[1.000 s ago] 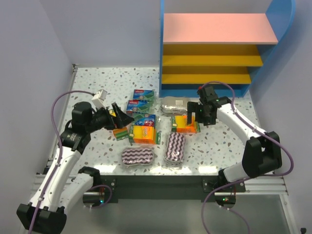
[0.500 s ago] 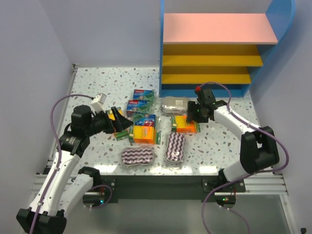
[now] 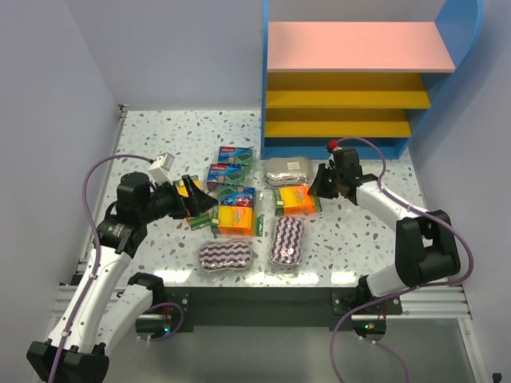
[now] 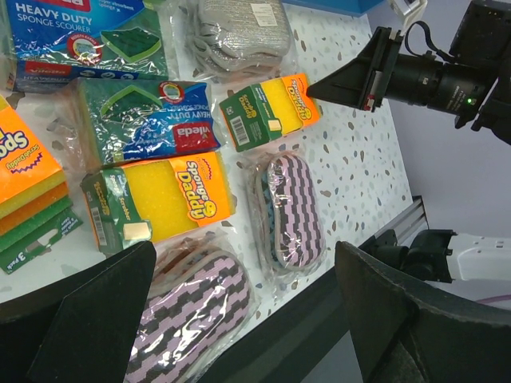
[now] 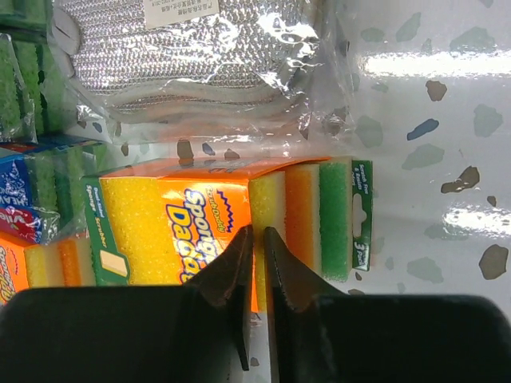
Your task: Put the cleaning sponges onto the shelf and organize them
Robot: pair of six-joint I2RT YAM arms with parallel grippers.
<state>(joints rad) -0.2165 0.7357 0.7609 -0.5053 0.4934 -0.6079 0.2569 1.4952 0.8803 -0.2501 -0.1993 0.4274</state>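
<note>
Several wrapped cleaning sponges lie in a cluster on the speckled table. My right gripper [image 3: 319,182] [image 5: 255,235] has its jaws almost together, pinching a thin edge of the orange-yellow-green sponge pack [image 3: 297,199] [image 5: 144,215] [image 4: 275,108]. The silvery scourer pack [image 3: 287,170] [image 5: 200,56] lies just behind it. My left gripper [image 3: 206,203] [image 4: 243,263] hangs wide open and holds nothing. It is above a second orange pack [image 3: 234,219] and a purple-white striped pad [image 3: 226,257]. Another striped pad [image 3: 286,239] lies to the right. The shelf [image 3: 359,48] stands at the back right with bare boards.
Green and blue flat packs [image 3: 234,155] [image 3: 237,195] lie left of the scourer. The table's front edge [image 3: 263,279] runs just below the striped pads. A wall [image 3: 48,120] closes the left side. The shelf's blue side [image 3: 473,72] rises at the far right.
My right gripper's jaws went from wide open to nearly together at the orange pack, which shifted slightly left and tilted. The left arm stayed where it was, still open.
</note>
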